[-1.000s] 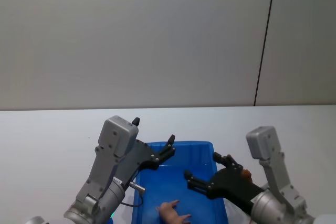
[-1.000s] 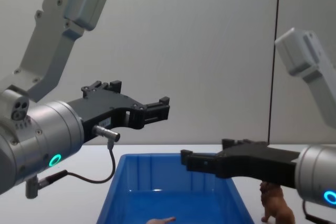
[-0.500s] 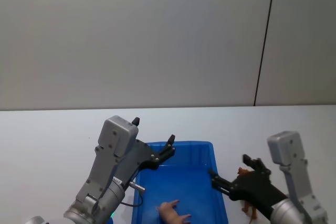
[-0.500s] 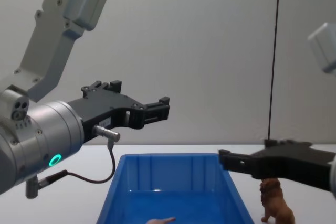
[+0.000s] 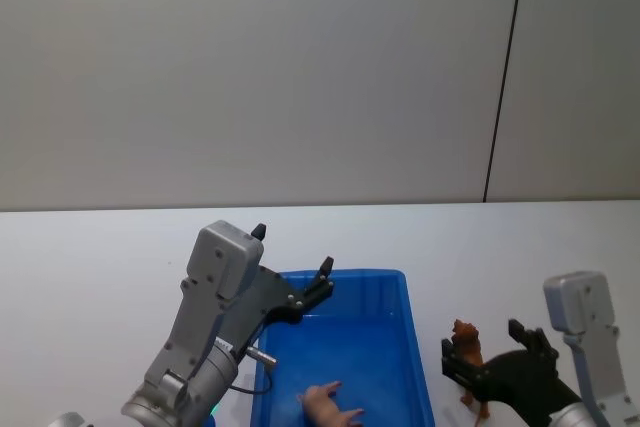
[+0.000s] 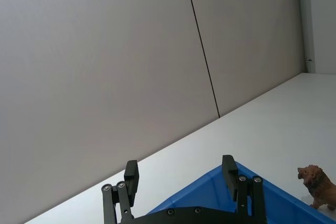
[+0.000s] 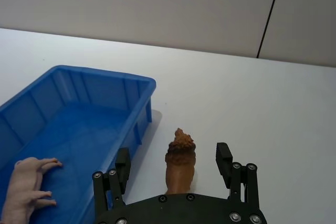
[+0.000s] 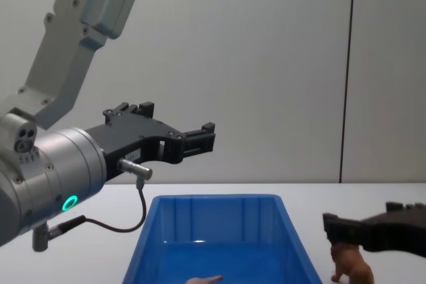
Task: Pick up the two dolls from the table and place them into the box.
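Note:
The blue box [image 5: 345, 275] stands on the white table [image 5: 90, 267]. The pale pink pig doll [image 5: 330, 405] lies inside it, near its front, also seen as the pig [image 7: 26, 190]. The brown lion doll [image 5: 468, 345] stands upright on the table just right of the box. My right gripper [image 5: 482, 342] is open just short of the lion [image 7: 180, 163], not touching it. My left gripper [image 5: 292, 252] hangs open and empty over the box's far left corner.
A grey wall with a dark vertical seam [image 5: 505, 77] rises behind the table. White tabletop stretches left of the box and beyond the lion [image 6: 317, 186].
My right gripper has swung rightward from above the box to the lion beside it. The left arm, the pig and the lion have not moved.

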